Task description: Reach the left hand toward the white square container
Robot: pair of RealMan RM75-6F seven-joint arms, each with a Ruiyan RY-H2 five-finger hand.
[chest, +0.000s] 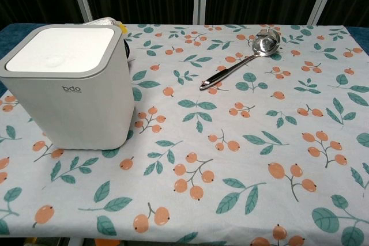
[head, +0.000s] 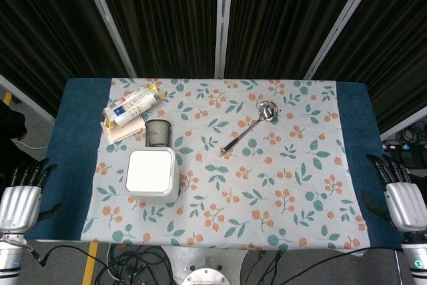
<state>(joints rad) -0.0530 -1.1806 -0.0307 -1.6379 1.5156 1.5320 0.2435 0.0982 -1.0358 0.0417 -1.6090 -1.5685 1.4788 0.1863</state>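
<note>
**Both hands idle at table edges, container untouched**

Currently the left hand (head: pixel 20 201) sat off the near-left corner of the table (head: pixel 79 158), fingers apart and holding nothing. The right hand (head: pixel 402 198) mirrored it off the near-right corner, fingers likewise spread and empty. Neither hand showed in the chest view.

The white square container (head: pixel 153 175) stood upright on the floral cloth (head: pixel 267 191), left of centre, well apart from the left hand. Just behind it stood a dark mesh cup (head: pixel 158 132), with snack packets (head: pixel 129 113) further back-left. A steel ladle (head: pixel 250 127) lay diagonally right of centre.
</note>
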